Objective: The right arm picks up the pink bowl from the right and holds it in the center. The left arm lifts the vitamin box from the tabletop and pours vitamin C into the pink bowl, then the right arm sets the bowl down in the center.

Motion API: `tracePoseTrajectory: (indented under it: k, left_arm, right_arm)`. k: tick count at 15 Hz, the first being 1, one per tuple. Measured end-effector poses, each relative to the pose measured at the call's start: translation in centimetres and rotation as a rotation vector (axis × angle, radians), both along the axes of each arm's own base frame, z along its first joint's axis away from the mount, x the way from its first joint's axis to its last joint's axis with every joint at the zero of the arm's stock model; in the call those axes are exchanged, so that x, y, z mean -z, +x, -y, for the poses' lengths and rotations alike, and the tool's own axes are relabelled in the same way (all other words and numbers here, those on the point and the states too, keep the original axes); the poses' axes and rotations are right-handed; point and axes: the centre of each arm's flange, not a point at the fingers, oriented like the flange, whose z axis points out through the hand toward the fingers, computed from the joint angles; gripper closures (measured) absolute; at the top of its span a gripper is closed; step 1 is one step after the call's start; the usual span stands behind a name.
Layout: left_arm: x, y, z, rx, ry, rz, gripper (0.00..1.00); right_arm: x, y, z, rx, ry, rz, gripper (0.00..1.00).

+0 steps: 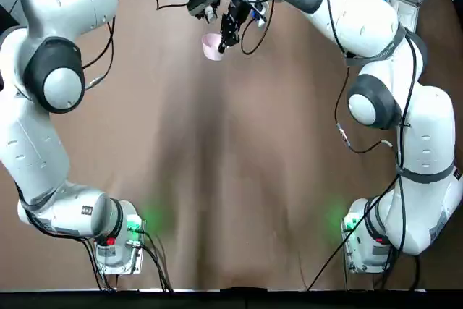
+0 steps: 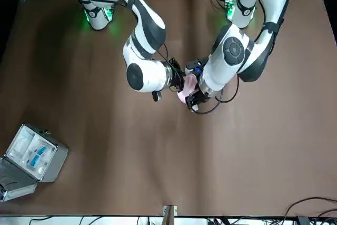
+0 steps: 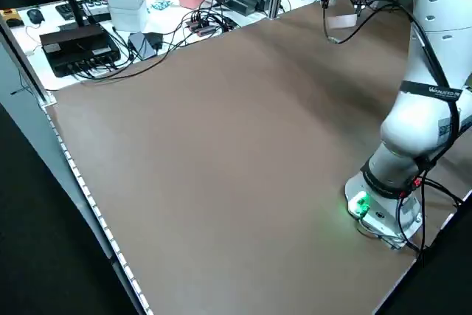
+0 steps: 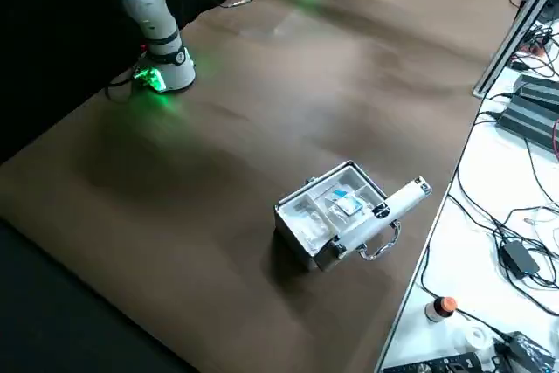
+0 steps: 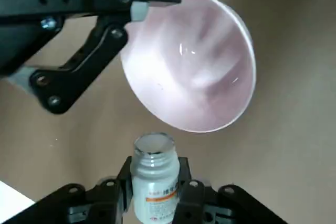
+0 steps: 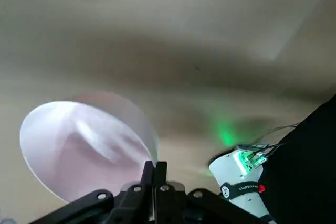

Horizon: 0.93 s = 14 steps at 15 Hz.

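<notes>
The pink bowl hangs tilted above the tabletop at the far middle, and its whitish inside looks bare. My right gripper is shut on its rim; from overhead the right gripper sits just above the bowl. The vitamin box, a small white bottle with an orange label and an open mouth, is clamped in my left gripper. Its mouth points at the bowl's near rim, a short way off. In the top view the left gripper is beside the right one, and the bottle is hidden there.
An open grey hinged case with blue-white contents lies near the table corner on the robot's right, far from both grippers; the right side view shows the case too. Cables and boxes crowd a bench past the table's far edge.
</notes>
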Motion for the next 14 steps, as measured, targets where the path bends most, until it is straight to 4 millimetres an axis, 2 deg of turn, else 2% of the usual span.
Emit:
tracePoseTrajectory:
  k: [6, 14]
  left_arm:
    - [0.4, -2.0, 1.2, 0.067, 0.064, 0.081, 0.64]
    - [-1.3, -4.2, 2.8, 0.138, 0.109, 0.175, 0.64]
  right_arm:
    - [-0.2, 0.5, 0.6, -0.015, 0.005, 0.006, 0.97]
    - [-0.1, 0.6, 1.2, -0.09, 0.037, 0.032, 0.97]
